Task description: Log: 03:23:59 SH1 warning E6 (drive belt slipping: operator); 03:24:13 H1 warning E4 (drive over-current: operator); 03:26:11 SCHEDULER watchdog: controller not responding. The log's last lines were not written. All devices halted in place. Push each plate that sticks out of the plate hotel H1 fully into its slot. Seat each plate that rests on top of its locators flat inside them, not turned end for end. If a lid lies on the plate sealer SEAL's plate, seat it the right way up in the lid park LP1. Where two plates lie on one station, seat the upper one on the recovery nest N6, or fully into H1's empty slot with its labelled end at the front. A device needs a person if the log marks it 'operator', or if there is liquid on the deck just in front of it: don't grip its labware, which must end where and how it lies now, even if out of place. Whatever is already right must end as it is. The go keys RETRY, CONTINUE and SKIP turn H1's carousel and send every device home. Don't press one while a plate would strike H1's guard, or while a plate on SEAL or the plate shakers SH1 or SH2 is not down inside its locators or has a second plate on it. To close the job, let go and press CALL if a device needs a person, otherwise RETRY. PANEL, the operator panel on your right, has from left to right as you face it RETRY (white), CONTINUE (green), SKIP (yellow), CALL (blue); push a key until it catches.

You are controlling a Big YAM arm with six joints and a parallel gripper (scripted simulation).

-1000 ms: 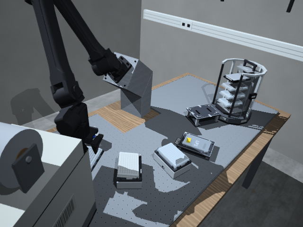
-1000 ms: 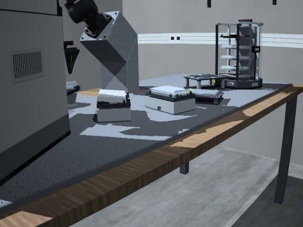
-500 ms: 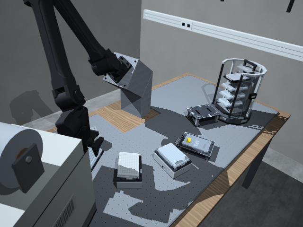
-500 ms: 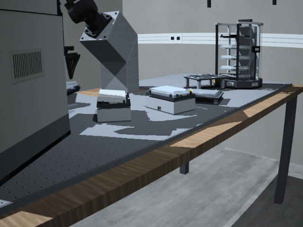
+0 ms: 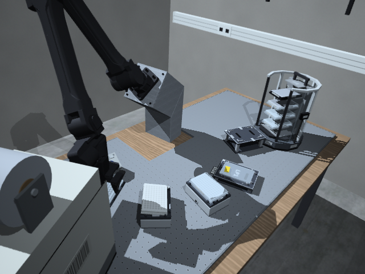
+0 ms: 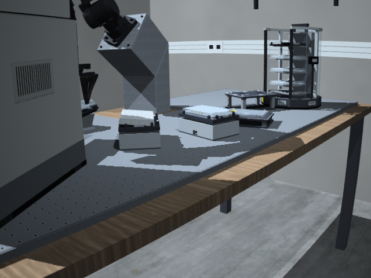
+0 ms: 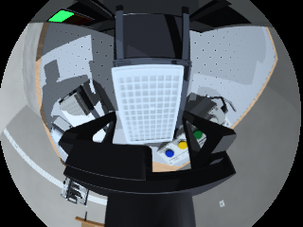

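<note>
Here the hand (image 7: 151, 128) hangs fully open and holds nothing, its 2 fingers on either side of a white well plate (image 7: 150, 102) just beside the big grey sealer (image 5: 73, 212); the plate hotel (image 5: 287, 106) stands well apart at the desk's (image 5: 265, 224) far corner.

Plates and stations on the deck

A white well plate (image 5: 154, 198) lies tilted on its shaker; another (image 5: 207, 187) lies on the neighbouring shaker. LP1 (image 5: 235, 175) carries a yellow marker. Hotel H1 (image 5: 287, 107) holds shelved plates; nest (image 5: 244, 136) beside it.
</note>
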